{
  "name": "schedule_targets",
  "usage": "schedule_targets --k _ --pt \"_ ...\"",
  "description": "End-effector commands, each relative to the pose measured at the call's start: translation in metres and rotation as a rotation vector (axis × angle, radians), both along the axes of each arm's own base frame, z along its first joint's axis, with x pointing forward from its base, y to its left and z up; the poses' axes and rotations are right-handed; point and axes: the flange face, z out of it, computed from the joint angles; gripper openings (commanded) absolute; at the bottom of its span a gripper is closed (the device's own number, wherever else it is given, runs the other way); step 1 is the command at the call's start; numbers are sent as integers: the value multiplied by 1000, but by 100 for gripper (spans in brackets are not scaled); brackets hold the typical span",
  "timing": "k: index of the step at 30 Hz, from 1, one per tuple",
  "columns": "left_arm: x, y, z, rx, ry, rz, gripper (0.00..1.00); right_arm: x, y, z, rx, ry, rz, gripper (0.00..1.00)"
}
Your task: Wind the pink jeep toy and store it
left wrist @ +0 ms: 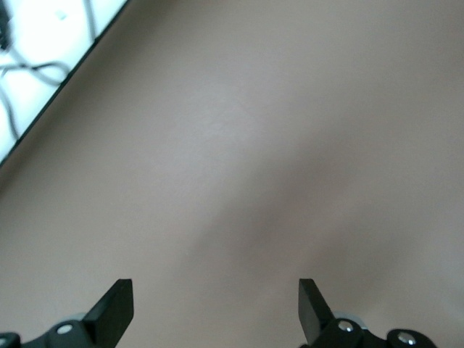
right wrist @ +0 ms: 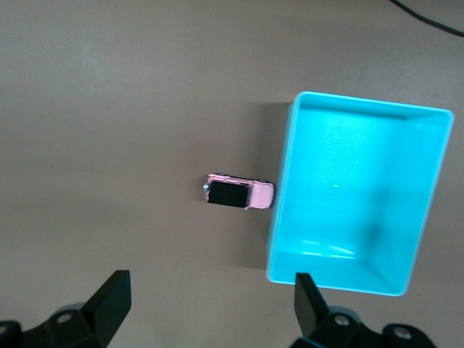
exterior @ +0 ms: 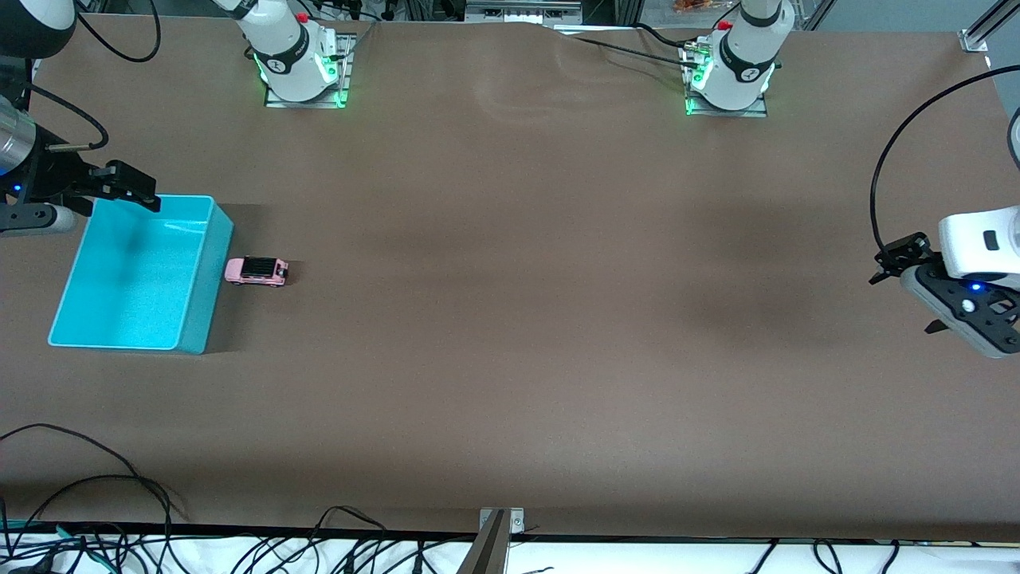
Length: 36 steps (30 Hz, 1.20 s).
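Observation:
The pink jeep toy point(exterior: 256, 271) point(right wrist: 237, 193) stands on its wheels on the brown table, close beside the long wall of the turquoise bin point(exterior: 209, 275) point(right wrist: 284, 190), with nothing gripping it. My right gripper point(exterior: 131, 190) point(right wrist: 210, 297) hangs open and empty in the air over the bin's corner that lies farthest from the front camera. At the left arm's end of the table, my left gripper point(exterior: 912, 307) point(left wrist: 215, 304) is also open and empty, above bare tabletop and a long way from the toy.
The bin holds nothing and sits toward the right arm's end of the table. Loose cables point(exterior: 96, 478) trail along the table's edge nearest the front camera, where a metal bracket point(exterior: 500, 522) is fixed.

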Motion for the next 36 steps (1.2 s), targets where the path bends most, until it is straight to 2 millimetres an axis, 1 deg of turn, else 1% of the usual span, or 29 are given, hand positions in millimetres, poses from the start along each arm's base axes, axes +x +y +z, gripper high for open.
schedule_targets --k 1,4,8,13,15,18,21,23,25,27,32,36 --pt "-11 9 2 7 -19 134 100 -3 0 9 -4 8 -1 100" --pt "-12 9 4 -11 -20 178 100 -3 1 9 -6 9 -1 100" --pt "-17 7 9 -39 -23 307 100 -2 1 5 -5 16 -4 100" --pt "-32 2 9 -42 -6 457 100 -1 0 3 -5 19 -6 100" --pt "-36 0 11 -43 -5 488 100 -1 -1 1 -5 22 -7 100" --pt "-47 -11 19 -45 -8 531 100 0 0 -1 -5 25 -6 100" --pt "-63 -14 23 -47 3 604 100 2 1 -5 -5 33 -6 100" --pt "-73 -14 22 -47 20 626 100 2 0 -5 -5 33 -7 100" --pt "-89 -16 19 -63 59 642 100 2 -1 -5 -5 33 -7 100" --pt "-99 -20 19 -76 72 664 100 2 -2 -6 -5 35 -9 100" --pt "-102 -21 21 -70 90 673 100 1 -2 -13 -5 36 -9 100" --pt "-101 -23 20 -67 93 674 100 -4 -1 -37 -3 19 -7 100"
